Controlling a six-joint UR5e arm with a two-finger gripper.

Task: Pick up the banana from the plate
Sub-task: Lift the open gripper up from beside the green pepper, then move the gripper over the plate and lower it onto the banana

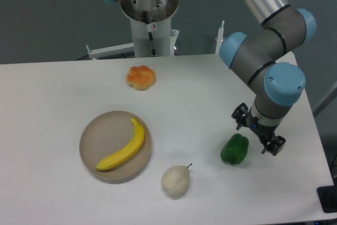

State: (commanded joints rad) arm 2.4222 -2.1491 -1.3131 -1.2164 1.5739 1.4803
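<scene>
A bright yellow banana (pixel 124 148) lies diagonally across a round beige plate (pixel 100 130) at the front left of the table, its dark tip toward the plate's far edge. My gripper (pixel 257 131) hangs at the right side of the table, far from the plate. Its two dark fingers (pixel 239 115) are spread apart and hold nothing, so it is open. It hovers just right of a green pepper.
A green pepper (pixel 234 149) sits right next to the gripper's left side. A pale pear (pixel 175 181) lies near the front edge, just right of the plate. An orange-yellow bun (pixel 140 77) rests at the back. The arm's base (pixel 150 19) stands behind the table.
</scene>
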